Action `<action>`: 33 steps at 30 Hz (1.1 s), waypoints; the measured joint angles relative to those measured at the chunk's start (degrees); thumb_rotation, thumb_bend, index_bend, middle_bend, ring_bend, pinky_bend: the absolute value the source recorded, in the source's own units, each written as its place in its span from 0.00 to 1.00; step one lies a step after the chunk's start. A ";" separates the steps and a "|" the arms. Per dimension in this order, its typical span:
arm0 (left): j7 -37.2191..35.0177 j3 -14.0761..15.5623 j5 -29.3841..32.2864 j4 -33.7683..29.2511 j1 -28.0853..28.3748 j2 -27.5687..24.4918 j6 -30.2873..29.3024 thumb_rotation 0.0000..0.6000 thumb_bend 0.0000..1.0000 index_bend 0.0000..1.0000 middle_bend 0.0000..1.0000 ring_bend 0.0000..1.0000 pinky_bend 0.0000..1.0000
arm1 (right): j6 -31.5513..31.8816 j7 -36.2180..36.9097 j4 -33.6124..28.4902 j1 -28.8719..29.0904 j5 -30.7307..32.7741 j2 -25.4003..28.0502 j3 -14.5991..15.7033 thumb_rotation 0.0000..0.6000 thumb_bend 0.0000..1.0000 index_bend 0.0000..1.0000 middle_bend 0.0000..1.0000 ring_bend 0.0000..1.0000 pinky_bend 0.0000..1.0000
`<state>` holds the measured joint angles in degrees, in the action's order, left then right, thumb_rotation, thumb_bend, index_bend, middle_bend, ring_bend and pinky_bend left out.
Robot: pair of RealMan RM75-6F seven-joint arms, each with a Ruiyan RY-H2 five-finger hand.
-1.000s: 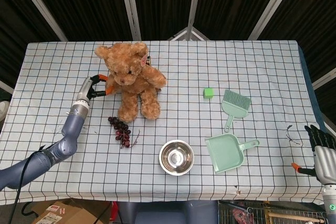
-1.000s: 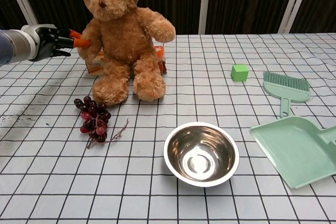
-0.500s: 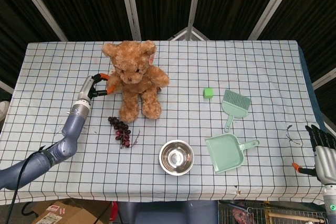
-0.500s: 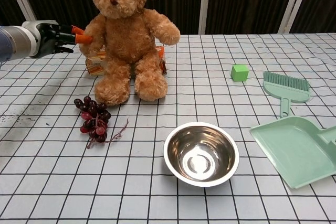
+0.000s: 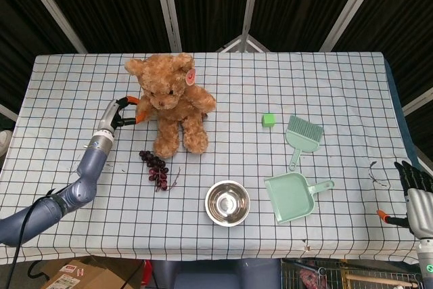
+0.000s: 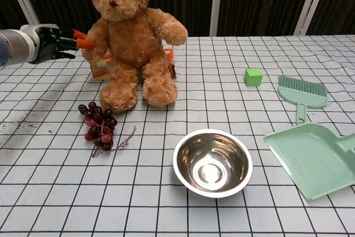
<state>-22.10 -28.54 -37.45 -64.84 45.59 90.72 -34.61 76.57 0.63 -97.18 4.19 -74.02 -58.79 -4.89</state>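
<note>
While our left hand (image 6: 52,41) pinches the bear (image 6: 130,37) by one arm, the bear stands upright on the table (image 5: 338,79), grapes (image 6: 99,125) just in front. Our right hand (image 5: 414,197) (off the table edge) holds nothing. The next move, we judge, calls for letting go of the bear.

The head view looks down from high up, above the near edge of the table (image 5: 67,72). It faces the far side and takes in the whole checked cloth, edge to edge.

The chest view sits low and close, just over the near edge, and looks across the table (image 6: 310,54) toward the dark far wall.

Both views share the middle of the table: the teddy bear (image 5: 171,103) (image 6: 130,37), the metal bowl (image 5: 227,202) (image 6: 212,162) and the green dustpan (image 5: 291,197) (image 6: 310,159).
</note>
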 measured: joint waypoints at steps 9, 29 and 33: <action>-2.60 -0.43 -2.58 -1.78 -1.25 -1.30 1.71 1.00 0.28 0.23 0.11 0.00 0.00 | 0.45 0.56 -0.04 -0.27 -0.33 0.19 0.02 1.00 0.13 0.00 0.00 0.00 0.00; -7.22 4.98 -37.97 -31.15 -29.50 -22.58 -10.68 1.00 0.23 0.13 0.03 0.00 0.00 | 2.86 2.06 -1.41 -1.23 -3.47 1.11 0.52 1.00 0.13 0.00 0.00 0.00 0.00; 8.40 8.18 -37.74 -32.75 -34.75 -23.20 -19.00 1.00 0.24 0.13 0.02 0.00 0.00 | 4.04 2.58 -1.53 -1.47 -4.94 1.12 0.60 1.00 0.13 0.00 0.00 0.00 0.00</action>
<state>-13.70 -20.36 -75.18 -97.58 10.84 67.52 -53.61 80.61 3.21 -98.71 2.72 -78.96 -57.66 -4.29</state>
